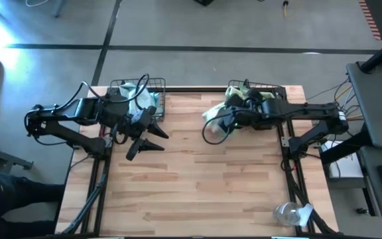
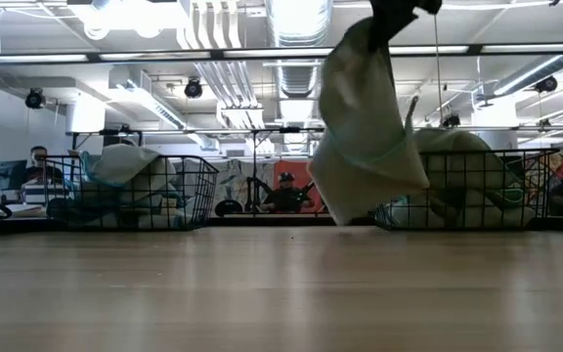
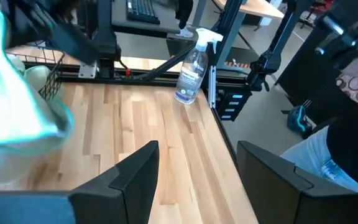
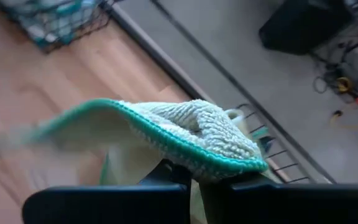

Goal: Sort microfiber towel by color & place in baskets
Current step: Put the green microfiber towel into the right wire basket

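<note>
A wide workshop with ceiling ducts and seated people lies beyond the wooden table point(image 1: 197, 172). Two black wire baskets sit along its far edge: the left basket point(image 1: 152, 89), just behind the left gripper point(image 1: 150, 138), holds light towels, and the right basket point(image 1: 270, 89), just behind the right gripper point(image 1: 212, 126), holds pale green ones. The right gripper's fingers are pinched tight on a pale green towel point(image 2: 365, 127), which hangs below it clear of the tabletop. The left gripper hovers with fingers spread and nothing between them. To finish well, I judge the right arm should carry the cloth back over the right basket's rim, keep the trailing corner high, and release only once the whole cloth is inside.
</note>
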You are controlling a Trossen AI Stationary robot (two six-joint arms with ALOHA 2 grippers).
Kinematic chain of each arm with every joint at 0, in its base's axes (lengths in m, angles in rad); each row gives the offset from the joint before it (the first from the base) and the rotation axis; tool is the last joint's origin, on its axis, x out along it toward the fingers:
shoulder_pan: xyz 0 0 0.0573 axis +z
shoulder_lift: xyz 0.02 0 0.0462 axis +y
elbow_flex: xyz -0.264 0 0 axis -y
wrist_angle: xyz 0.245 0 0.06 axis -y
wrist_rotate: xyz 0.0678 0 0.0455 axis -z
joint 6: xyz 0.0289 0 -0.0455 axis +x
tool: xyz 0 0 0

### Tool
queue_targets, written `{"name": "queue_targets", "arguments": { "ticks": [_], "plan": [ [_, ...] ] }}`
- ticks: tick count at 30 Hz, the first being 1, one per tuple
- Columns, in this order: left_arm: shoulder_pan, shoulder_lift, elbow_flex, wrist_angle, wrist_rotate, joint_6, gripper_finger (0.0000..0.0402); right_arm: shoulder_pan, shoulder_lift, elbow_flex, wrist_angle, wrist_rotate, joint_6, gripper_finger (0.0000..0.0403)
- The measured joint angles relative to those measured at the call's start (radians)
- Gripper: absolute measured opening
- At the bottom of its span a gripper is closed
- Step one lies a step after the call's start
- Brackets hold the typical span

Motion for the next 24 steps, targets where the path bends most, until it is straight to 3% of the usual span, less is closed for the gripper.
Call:
{"name": "queue_targets", "arguments": {
  "ticks": [9,24],
  "plan": [
    [0.0,0.002,0.0,0.002,0.0,0.0,0.0201,-0.045,0.0,0.163,-0.155,0.138,-0.009,0.0009],
    [0.0,0.087,0.0,-0.043,0.0,-0.008,0.0201,-0.213,0.0,0.297,-0.394,0.191,-0.011,0.0009]
  ]
}}
